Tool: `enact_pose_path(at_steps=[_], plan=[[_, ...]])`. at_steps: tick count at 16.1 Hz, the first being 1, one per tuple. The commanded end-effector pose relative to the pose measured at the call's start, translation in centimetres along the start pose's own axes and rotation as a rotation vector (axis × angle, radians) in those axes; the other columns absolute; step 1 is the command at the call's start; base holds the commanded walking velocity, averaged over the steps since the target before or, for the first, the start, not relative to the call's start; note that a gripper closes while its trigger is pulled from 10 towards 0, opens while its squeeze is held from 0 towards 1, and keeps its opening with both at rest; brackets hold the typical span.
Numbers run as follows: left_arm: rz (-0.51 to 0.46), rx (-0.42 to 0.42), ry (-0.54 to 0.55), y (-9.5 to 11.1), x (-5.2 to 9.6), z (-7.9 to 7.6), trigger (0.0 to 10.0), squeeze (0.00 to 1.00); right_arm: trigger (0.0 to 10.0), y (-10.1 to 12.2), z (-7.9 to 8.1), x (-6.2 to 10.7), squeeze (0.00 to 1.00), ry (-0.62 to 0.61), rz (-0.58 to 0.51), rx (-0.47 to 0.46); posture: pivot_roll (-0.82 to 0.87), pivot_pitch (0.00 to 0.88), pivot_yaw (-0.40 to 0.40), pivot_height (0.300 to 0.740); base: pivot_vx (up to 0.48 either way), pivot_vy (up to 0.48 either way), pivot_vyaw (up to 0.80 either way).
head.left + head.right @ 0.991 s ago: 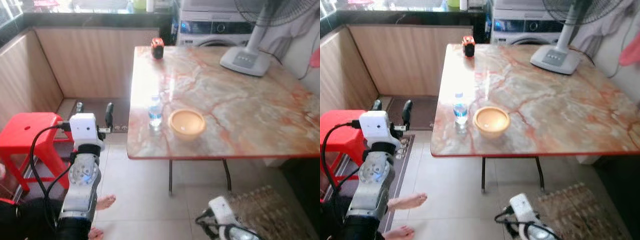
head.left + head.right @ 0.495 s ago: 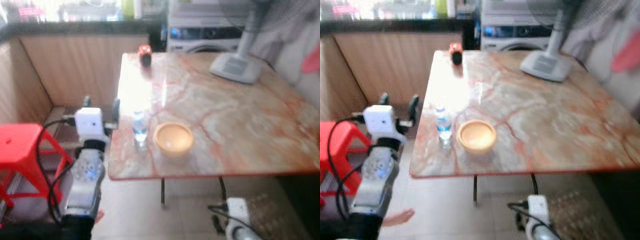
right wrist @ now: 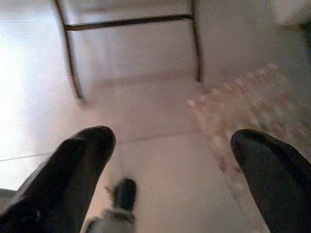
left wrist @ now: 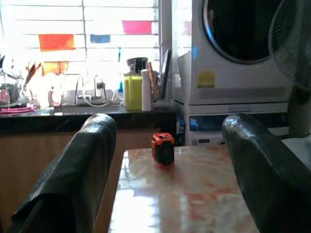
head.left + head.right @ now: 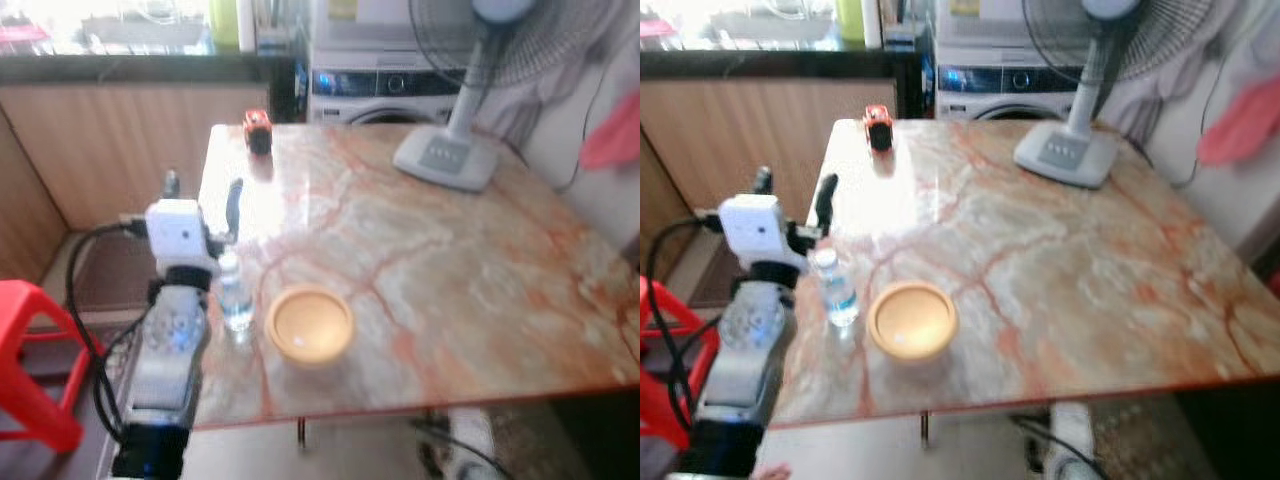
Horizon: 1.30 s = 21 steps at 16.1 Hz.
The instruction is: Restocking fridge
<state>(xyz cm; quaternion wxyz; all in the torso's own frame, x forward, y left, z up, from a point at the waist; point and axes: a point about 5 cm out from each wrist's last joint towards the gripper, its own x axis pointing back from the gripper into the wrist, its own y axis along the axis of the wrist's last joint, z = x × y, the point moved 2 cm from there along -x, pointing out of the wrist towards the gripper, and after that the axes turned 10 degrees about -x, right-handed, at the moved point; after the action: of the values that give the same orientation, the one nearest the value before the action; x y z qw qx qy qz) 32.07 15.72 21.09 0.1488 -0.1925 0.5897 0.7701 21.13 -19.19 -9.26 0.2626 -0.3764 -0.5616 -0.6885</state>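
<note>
A small clear water bottle (image 5: 235, 300) with a pale cap stands near the left front edge of the marble table (image 5: 470, 270). Next to it, on the right, sits a yellow-orange bowl (image 5: 308, 323). My left gripper (image 5: 204, 195) is raised at the table's left edge, open, with nothing between its fingers. Its white wrist is right beside the bottle and its fingertips reach past the bottle. In the left wrist view, the left gripper (image 4: 165, 194) points along the table toward a small orange-and-black object (image 4: 163, 148). My right gripper (image 3: 170, 179) hangs low over the floor, open and holding nothing.
A fan base (image 5: 445, 157) stands at the table's far right, with a washing machine (image 5: 385, 80) behind it. The orange-and-black object (image 5: 258, 130) sits at the far left corner. A red stool (image 5: 30, 360) is on my left. Table legs (image 3: 68, 53) and a rug (image 3: 252, 116) lie below.
The camera has moved closer to the table, so the whole scene has shifted. My left gripper now stands at the table's left edge beside the bottle, no longer well short of it.
</note>
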Motion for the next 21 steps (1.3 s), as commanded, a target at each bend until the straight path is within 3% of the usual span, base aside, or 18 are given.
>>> enact_pose_path(at_steps=[1,3,5,7,10,12,13,14,16,17,18,20,21], plan=[[-0.03,0.006,-0.021,0.9,-0.4,-0.6,10.0,0.0,10.0,0.6,-0.1,-0.1,0.0,-0.008,-0.006,-0.001,0.12,0.0,-0.037,0.74,0.0,0.0,0.0],[-0.061,-0.008,-0.048,2.2,-1.0,-1.0,10.0,0.0,10.0,1.6,0.3,-0.2,0.0,0.003,-0.025,0.028,0.12,0.0,-0.034,0.74,0.0,0.0,0.0],[-0.013,-0.026,-0.046,3.1,-2.2,-1.1,10.0,0.0,10.0,2.3,0.5,-0.3,0.0,0.005,-0.034,0.028,0.12,0.0,-0.035,0.74,0.0,0.0,0.0],[-0.02,-0.033,-0.083,5.8,-4.3,-1.0,10.0,0.0,10.0,1.6,0.7,-0.2,0.0,0.012,-0.013,0.066,0.13,0.0,-0.039,0.74,0.0,0.0,0.0],[0.168,-0.097,-0.128,6.7,-5.8,0.0,10.0,0.0,10.0,1.5,0.7,-0.2,0.0,0.018,0.0,0.065,0.14,0.0,-0.041,0.74,0.0,0.0,0.0],[0.192,-0.1,-0.128,6.8,-5.8,0.1,10.0,0.0,10.0,1.5,0.7,-0.2,0.0,0.019,0.001,0.065,0.14,0.0,-0.041,0.74,0.0,0.0,0.0],[0.378,-0.039,-0.266,5.4,-4.8,0.3,10.0,0.0,10.0,1.6,0.9,-0.3,0.0,0.027,0.008,0.082,0.17,0.0,-0.043,0.74,0.0,0.0,0.0],[0.489,-0.026,-0.35,4.6,-3.8,0.4,10.0,0.0,10.0,1.5,1.0,-0.3,0.0,0.031,0.014,0.09,0.17,0.0,-0.043,0.74,0.0,0.0,0.0],[0.52,-0.028,-0.357,4.8,-3.7,0.5,10.0,0.0,10.0,1.4,1.0,-0.3,0.0,0.032,0.014,0.09,0.17,0.0,-0.045,0.74,0.0,0.0,0.0],[0.68,-0.054,-0.291,2.2,-2.5,1.9,10.0,0.0,10.0,1.7,1.1,-0.3,0.0,0.044,-0.001,0.079,0.19,0.0,-0.04,0.74,0.0,0.0,0.0],[0.778,-0.071,-0.28,0.7,-1.5,2.7,10.0,0.0,10.0,1.7,1.1,-0.3,0.0,0.049,-0.008,0.076,0.18,0.0,-0.04,0.74,0.0,0.0,0.0],[0.863,-0.078,-0.303,0.1,-0.6,3.5,10.0,0.0,10.0,1.5,1.2,-0.2,0.0,0.051,-0.007,0.081,0.19,0.0,-0.042,0.74,0.0,0.0,0.0],[0.886,-0.123,-0.292,0.0,-0.4,4.5,10.0,0.0,10.0,1.3,1.2,-0.2,0.0,0.055,-0.006,0.086,0.19,0.001,-0.042,0.74,0.0,0.0,0.0]])
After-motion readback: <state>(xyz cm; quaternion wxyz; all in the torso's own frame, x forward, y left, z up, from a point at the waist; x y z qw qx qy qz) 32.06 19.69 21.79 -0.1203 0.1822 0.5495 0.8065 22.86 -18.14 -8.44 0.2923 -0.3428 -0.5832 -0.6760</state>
